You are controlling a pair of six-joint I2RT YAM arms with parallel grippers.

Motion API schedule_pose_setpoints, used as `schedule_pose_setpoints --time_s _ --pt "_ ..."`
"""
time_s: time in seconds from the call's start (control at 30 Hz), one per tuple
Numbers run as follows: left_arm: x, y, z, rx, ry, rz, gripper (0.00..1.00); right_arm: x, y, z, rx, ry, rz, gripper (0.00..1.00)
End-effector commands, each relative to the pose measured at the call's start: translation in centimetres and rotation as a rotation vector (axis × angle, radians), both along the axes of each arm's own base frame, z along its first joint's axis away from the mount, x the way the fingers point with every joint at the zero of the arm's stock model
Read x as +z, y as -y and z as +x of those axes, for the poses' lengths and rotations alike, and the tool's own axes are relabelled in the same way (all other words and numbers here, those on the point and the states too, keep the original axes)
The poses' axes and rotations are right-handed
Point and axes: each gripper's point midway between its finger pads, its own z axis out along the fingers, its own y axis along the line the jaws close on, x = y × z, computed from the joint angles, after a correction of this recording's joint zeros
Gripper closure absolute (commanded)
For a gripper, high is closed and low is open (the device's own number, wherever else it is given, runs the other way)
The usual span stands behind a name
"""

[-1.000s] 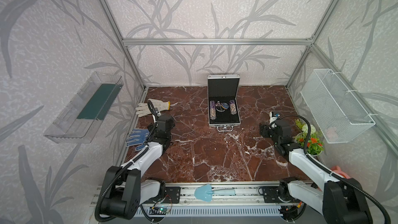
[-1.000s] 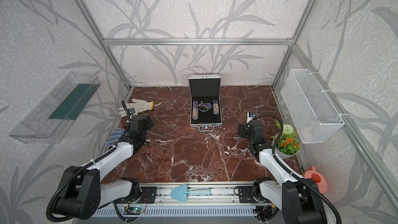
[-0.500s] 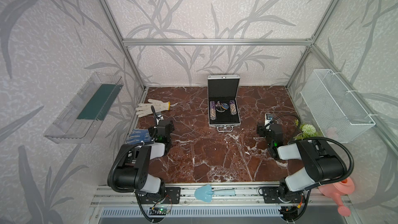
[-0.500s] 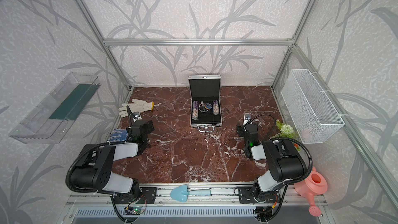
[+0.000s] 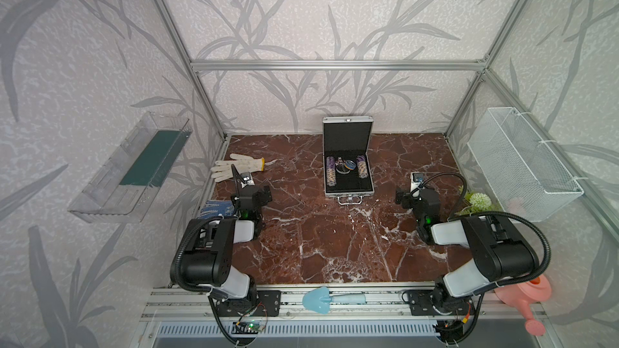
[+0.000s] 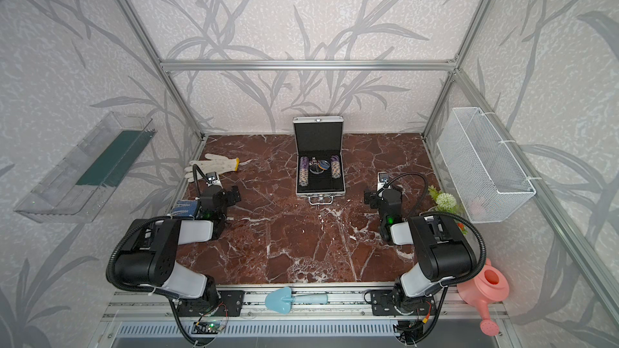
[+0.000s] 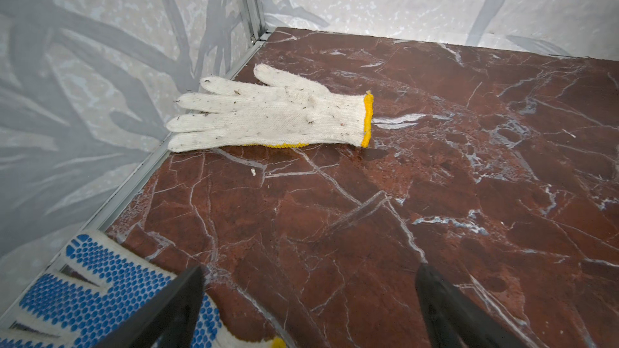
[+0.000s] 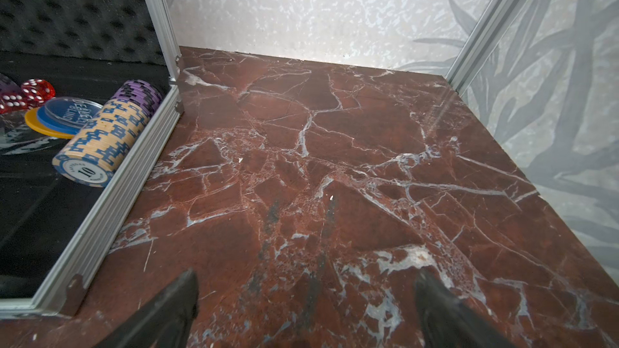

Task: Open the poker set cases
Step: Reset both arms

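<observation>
The poker set case [image 5: 348,183] stands at the middle back of the bench [image 5: 318,236], its lid [image 5: 347,135] upright near the rear wall, and the chip rolls [image 5: 331,171] lie inside. One glove [image 5: 236,167] lies at the left, further back. A second glove [image 5: 214,209] lies nearer, just beside the left tool [image 5: 265,194]. The right tool [image 5: 399,195] is right of the case, apart from it.

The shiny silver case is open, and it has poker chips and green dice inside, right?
Almost. The flat silver aluminium case is open with rolls of striped poker chips inside, but the small dice are red, not green. The right wrist view shows them.
</observation>
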Motion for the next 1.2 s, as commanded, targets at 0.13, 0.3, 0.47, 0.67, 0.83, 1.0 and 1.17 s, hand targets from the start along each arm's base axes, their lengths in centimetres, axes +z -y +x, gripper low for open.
schedule_pose_setpoints --time_s 0.13,0.3,0.47,0.67,0.83,1.0,1.17 --pt "1.1 0.0 0.5 -0.013 0.034 0.013 0.01 0.7 0.4 0.5 -0.022 0.025 0.003 0.01" --pt "1.1 0.0 0.5 -0.012 0.033 0.012 0.01 0.7 0.5 0.5 -0.027 0.026 0.001 0.01" --pt "1.1 0.0 0.5 -0.013 0.035 0.013 0.01 0.8 1.3 0.4 -0.072 0.032 0.005 0.01" --pt "1.0 0.1 0.4 -0.014 0.032 0.013 0.01 1.0 0.6 -0.1 -0.021 0.059 0.007 0.01" --pt "1.1 0.0 0.4 -0.013 0.034 0.013 0.01 0.9 -2.5 -0.2 0.173 0.051 -0.004 0.01" --pt "1.0 0.0 0.4 -0.013 0.032 0.014 0.01 0.9 -1.9 -0.2 0.179 0.061 0.048 0.01" --pt "1.0 0.0 0.4 -0.013 0.032 0.013 0.01 0.8 -1.1 0.1 0.124 0.045 0.040 0.01"
